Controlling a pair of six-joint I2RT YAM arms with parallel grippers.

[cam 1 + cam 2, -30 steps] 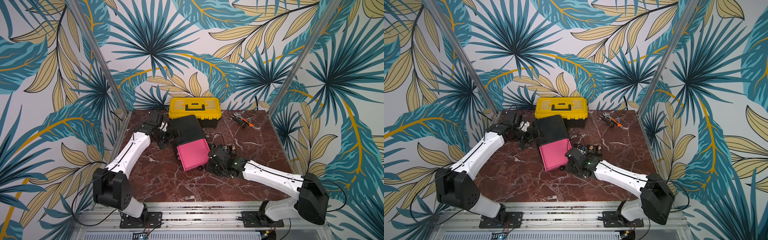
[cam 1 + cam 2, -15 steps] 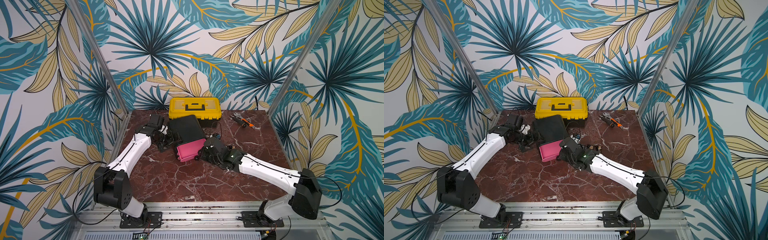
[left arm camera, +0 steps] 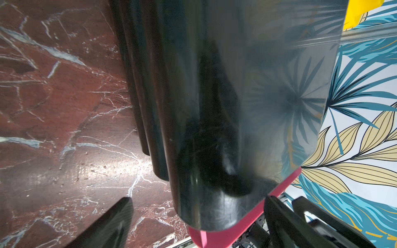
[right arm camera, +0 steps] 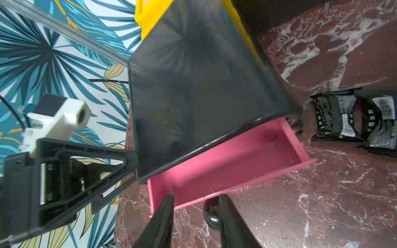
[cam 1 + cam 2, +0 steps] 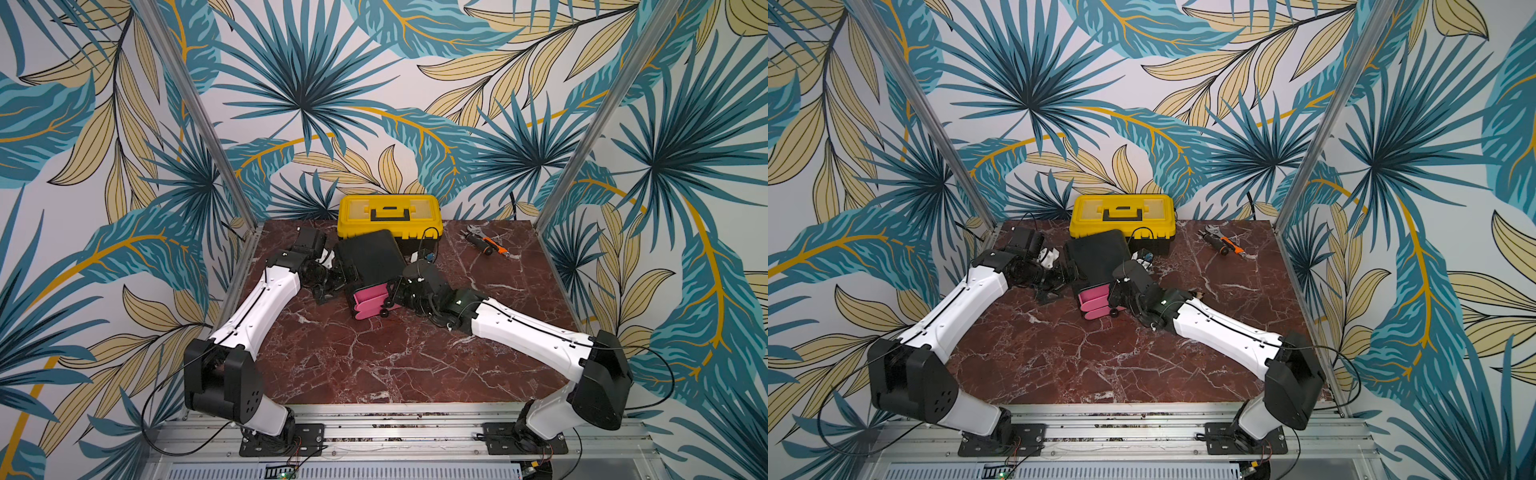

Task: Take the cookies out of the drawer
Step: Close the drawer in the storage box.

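Straddling knob with right gripper part-open, gripped nothing; flanked left side of case with left gripper spread wide. Showed cookies lying on table, right of seemingly empty drawer. Probably closing it: best pushed squarely, case steadied.

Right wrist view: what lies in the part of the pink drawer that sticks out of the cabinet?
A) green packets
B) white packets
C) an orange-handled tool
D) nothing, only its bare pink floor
D: the pink drawer shows only bare floor where it sticks out of the black cabinet, while two black cookie packets lie on the marble table beside it.
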